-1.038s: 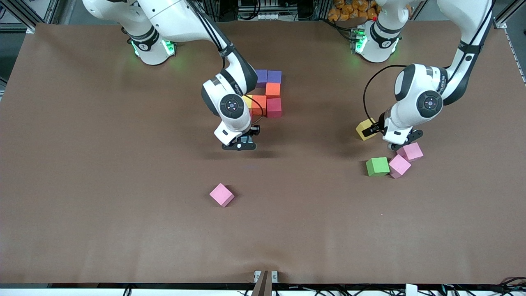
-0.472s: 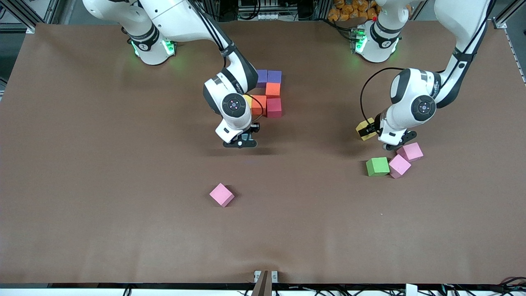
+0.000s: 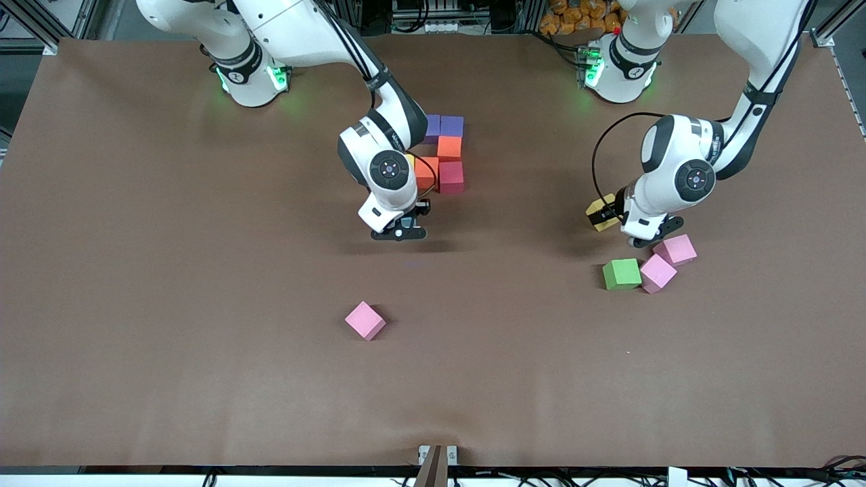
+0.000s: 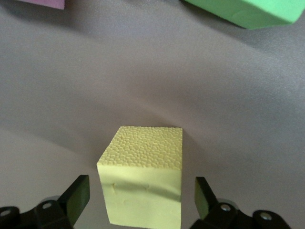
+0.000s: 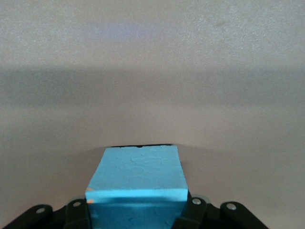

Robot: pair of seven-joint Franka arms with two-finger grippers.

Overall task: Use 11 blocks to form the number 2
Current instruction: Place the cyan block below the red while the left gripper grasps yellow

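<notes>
Brown table: stacked-together blocks, yellow block, green block, pink cubes.

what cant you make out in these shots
- Front view: the light blue foam cube clamped in the right gripper is hidden under that arm's wrist.
- Front view: the yellow foam cube is half covered by the left gripper; its open fingers show only in the left wrist view.
- Left wrist view: the green foam cube is cut off by the edge.

Left gripper agape; right gripper clamped
</notes>
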